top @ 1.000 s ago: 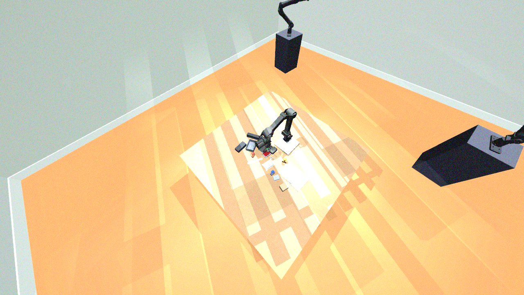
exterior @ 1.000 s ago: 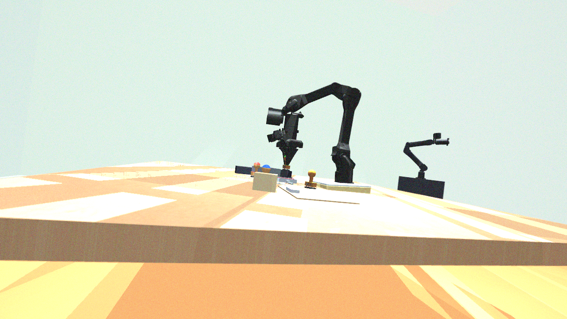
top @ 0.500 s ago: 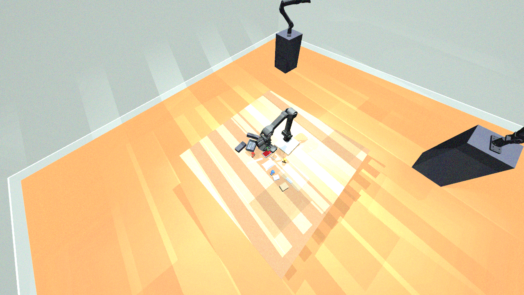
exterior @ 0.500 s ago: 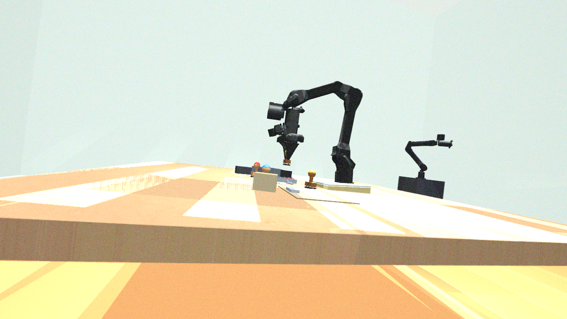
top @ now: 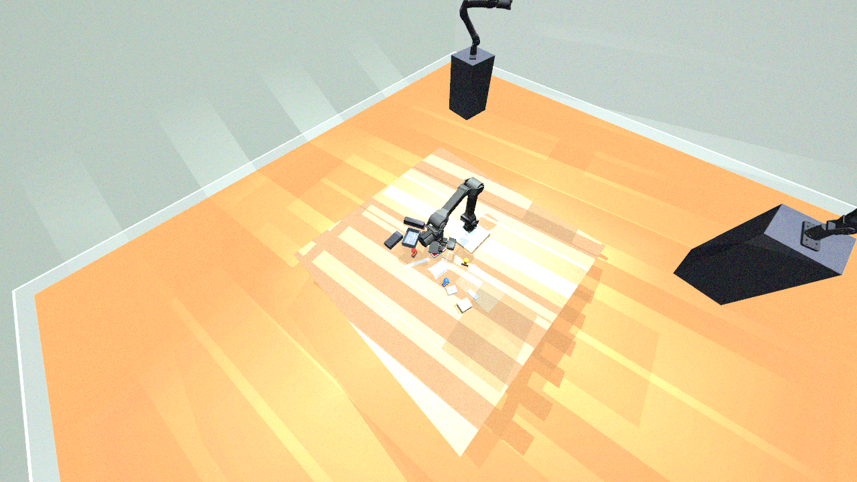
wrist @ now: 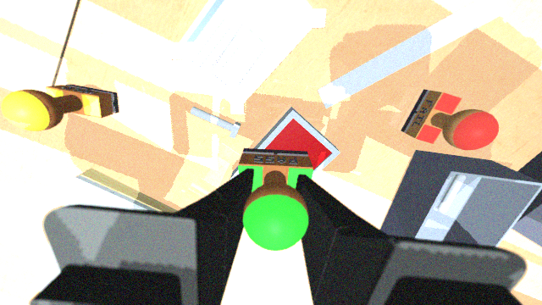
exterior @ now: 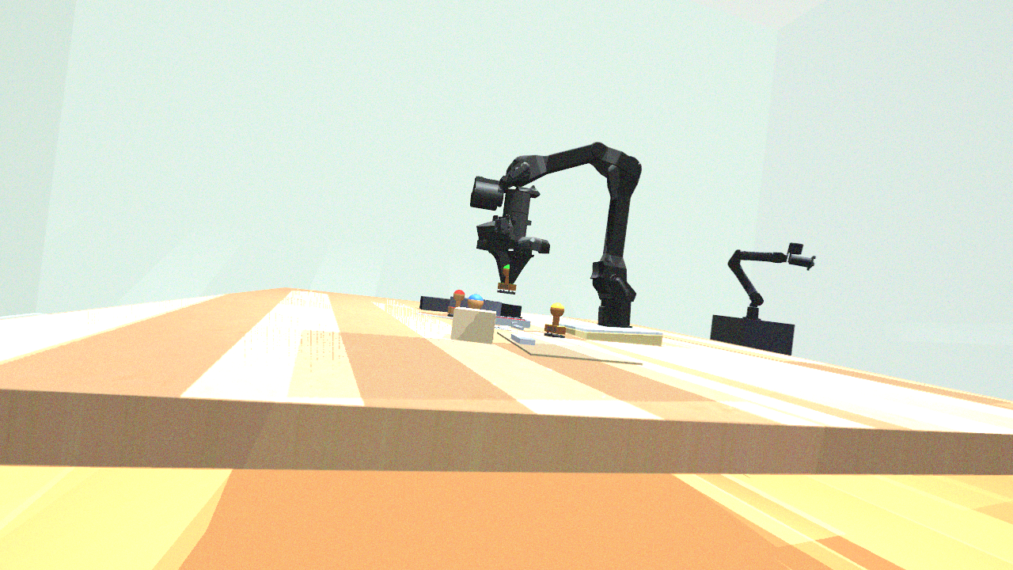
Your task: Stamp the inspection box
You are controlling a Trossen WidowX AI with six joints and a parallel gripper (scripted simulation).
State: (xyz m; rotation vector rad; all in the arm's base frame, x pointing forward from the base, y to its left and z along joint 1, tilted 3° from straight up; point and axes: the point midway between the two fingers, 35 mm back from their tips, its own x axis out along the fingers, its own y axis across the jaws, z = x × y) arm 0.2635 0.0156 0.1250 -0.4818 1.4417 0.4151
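My gripper [wrist: 275, 179] [exterior: 506, 278] is shut on the PASS stamp [wrist: 275, 222] [exterior: 506, 287], which has a green knob and a brown base with raised letters. The stamp hangs upright in the air, clear of the bench. The red ink pad [wrist: 296, 137] [top: 434, 254] lies below it; in the wrist view the stamp's base overlaps the pad's lower part. The white card [wrist: 254, 47] [top: 439, 269] lies beyond the pad, near the top of the wrist view. It is washed out by glare, and only faint lines show on it, so I cannot make out any print.
The red FAIL stamp [wrist: 474, 129] [top: 414, 252] [exterior: 459, 293] stands beside a dark tray [wrist: 404, 186]. A yellow-knobbed stamp [wrist: 25, 110] [top: 465, 261] [exterior: 556, 309] stands opposite. A blue-knobbed stamp [top: 445, 281] and a beige block [top: 463, 305] [exterior: 472, 324] stand beyond the card. A pale strip [wrist: 381, 63] lies near the pad.
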